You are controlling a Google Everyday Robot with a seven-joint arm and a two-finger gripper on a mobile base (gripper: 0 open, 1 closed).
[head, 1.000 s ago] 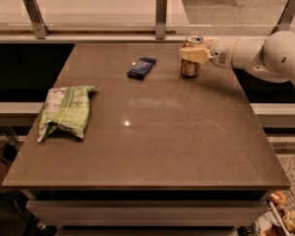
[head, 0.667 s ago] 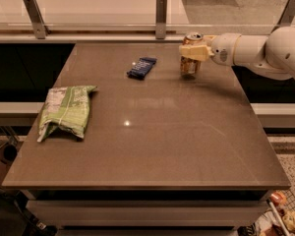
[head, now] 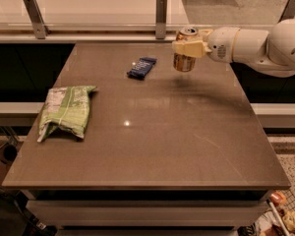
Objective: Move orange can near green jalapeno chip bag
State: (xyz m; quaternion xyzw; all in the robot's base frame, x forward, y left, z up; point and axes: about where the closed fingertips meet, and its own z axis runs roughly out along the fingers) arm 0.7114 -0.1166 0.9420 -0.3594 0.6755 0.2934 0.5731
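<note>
My gripper (head: 186, 48) reaches in from the right at the far side of the table and is shut on the orange can (head: 185, 62). The can hangs upright in the air above the table top, its silver top showing above the fingers and a shadow on the table below it. The green jalapeno chip bag (head: 65, 111) lies flat near the table's left edge, far to the left of the can and nearer to me.
A flat dark blue packet (head: 141, 67) lies on the brown table (head: 152, 146) just left of the can. A rail with metal posts (head: 161, 10) runs behind the table. The white arm (head: 265, 45) spans the far right corner.
The gripper has lifted the can off the table and carried it slightly left. The bag and the blue packet have not moved.
</note>
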